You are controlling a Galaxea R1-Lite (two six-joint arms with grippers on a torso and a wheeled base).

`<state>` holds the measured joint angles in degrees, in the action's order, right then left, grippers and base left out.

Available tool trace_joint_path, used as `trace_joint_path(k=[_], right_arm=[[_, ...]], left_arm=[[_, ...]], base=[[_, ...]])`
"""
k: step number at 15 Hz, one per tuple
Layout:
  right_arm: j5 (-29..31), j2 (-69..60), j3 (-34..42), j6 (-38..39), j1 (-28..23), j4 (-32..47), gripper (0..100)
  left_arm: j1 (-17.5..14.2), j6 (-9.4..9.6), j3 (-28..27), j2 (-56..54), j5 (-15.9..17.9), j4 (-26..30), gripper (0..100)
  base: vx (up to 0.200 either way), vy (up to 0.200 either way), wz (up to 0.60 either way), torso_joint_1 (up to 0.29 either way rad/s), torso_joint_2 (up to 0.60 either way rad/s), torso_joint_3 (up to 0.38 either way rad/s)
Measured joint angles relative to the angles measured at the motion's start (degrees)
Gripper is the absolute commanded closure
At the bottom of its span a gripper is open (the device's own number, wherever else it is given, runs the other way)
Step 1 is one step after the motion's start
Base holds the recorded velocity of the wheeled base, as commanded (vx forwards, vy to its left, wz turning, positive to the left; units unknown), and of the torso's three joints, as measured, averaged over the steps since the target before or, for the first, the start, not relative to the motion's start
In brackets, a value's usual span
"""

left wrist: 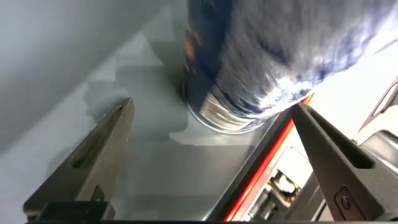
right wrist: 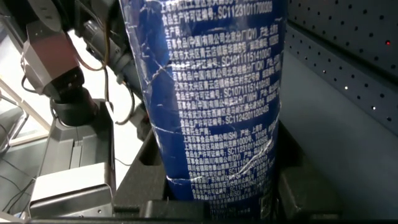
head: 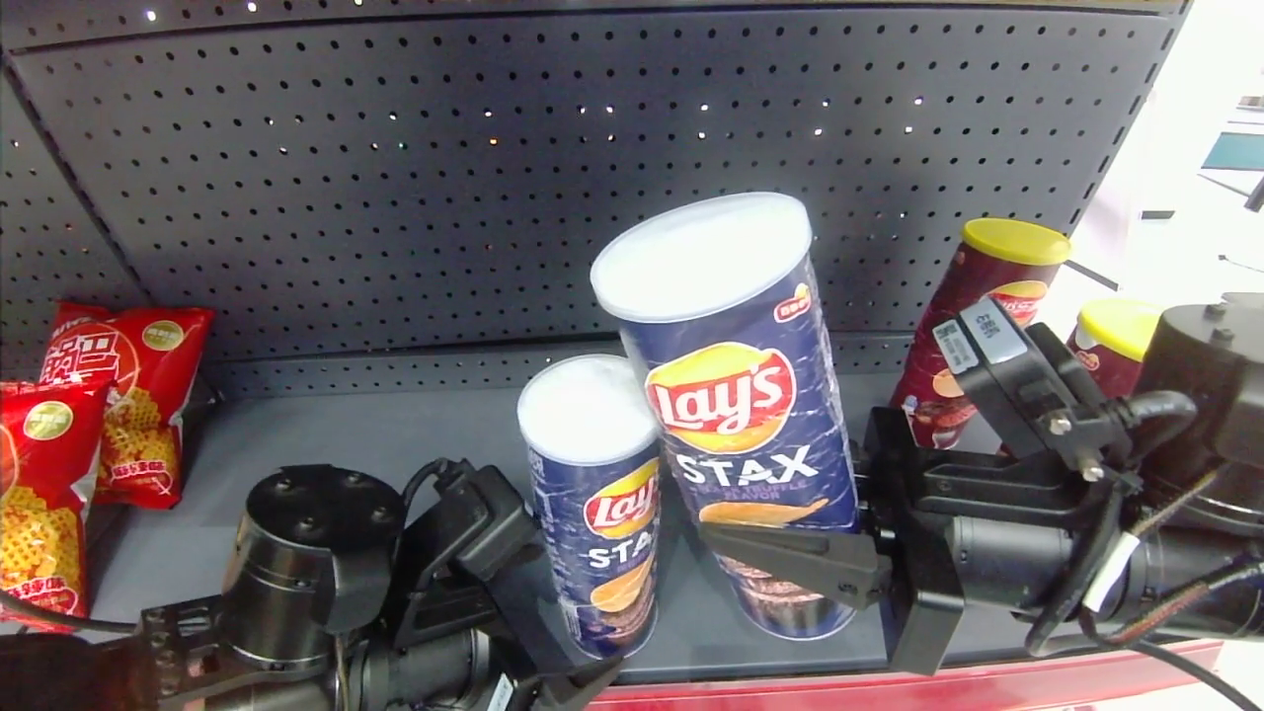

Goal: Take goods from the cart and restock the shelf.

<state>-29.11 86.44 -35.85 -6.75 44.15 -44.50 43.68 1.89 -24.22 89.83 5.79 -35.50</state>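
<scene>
Right gripper (head: pixel 780 558) has its jaws clamped on the lower body of the tall blue can (head: pixel 736 415), which sits roughly upright just right of the short can (head: pixel 597 494), close enough that the two look to be touching! Left gripper (left wrist: pixel 212 107) hangs in front of the short can with jaws spread wide and nothing in them. The short can stands on the shelf (head: pixel 375 434); red cans (head: pixel 987 296) are well to its right and red bags (head: pixel 128 395) well to its left.
</scene>
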Motion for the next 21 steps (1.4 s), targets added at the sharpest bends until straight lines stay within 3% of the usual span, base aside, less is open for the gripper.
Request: trace_joint_path(k=[6, 11, 13, 16, 18, 21], right_arm=[[0.1, 0.3, 0.1, 0.0, 0.1, 0.0, 100], [0.9, 0.5, 0.1, 0.0, 0.5, 0.1, 100], [0.8, 0.6, 0.1, 0.0, 0.6, 0.2, 100], [0.8, 0.4, 0.0, 0.2, -0.1, 0.1, 100], [0.8, 0.1, 0.1, 1.2, -1.4, 0.0, 100], [0.8, -0.7, -0.1, 1.3, -1.8, 0.0, 100]], left_arm=[[-3.7, 0.05, 0.0, -6.8, -0.1, 0.0, 0], [-10.0, 0.34, 3.1, -14.9, 0.0, 0.3, 0], [-16.2, 0.38, 4.0, -19.1, 0.0, 0.4, 0], [-28.5, 0.46, 4.1, -26.2, 0.7, 0.4, 0], [-34.3, 0.46, 5.2, -32.0, 1.8, 1.0, 0], [-41.0, 0.45, 14.4, -43.2, 2.6, 1.7, 0]], base=[[0.000, 0.000, 0.00, 0.000, 0.00, 0.000], [0.000, 0.000, 0.00, 0.000, 0.00, 0.000], [0.000, 0.000, 0.00, 0.000, 0.00, 0.000], [0.000, 0.000, 0.00, 0.000, 0.00, 0.000], [0.000, 0.000, 0.00, 0.000, 0.00, 0.000], [0.000, 0.000, 0.00, 0.000, 0.00, 0.000]])
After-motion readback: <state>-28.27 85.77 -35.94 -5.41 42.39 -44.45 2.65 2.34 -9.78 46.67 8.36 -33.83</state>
